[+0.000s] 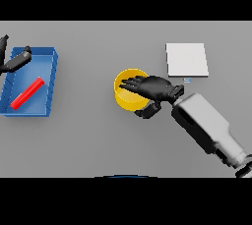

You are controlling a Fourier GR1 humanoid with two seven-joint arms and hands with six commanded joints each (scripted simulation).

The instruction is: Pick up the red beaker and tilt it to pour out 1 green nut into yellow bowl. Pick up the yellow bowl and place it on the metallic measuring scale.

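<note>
Now the right hand (153,88) reaches in from the right, fingers stretched over the yellow bowl (129,96) mid-table and thumb curled against its near wall, scale (186,60) just beyond, while the left hand (14,61) hangs relaxed over the blue tray (50,79) holding the red beaker (27,93).
</note>
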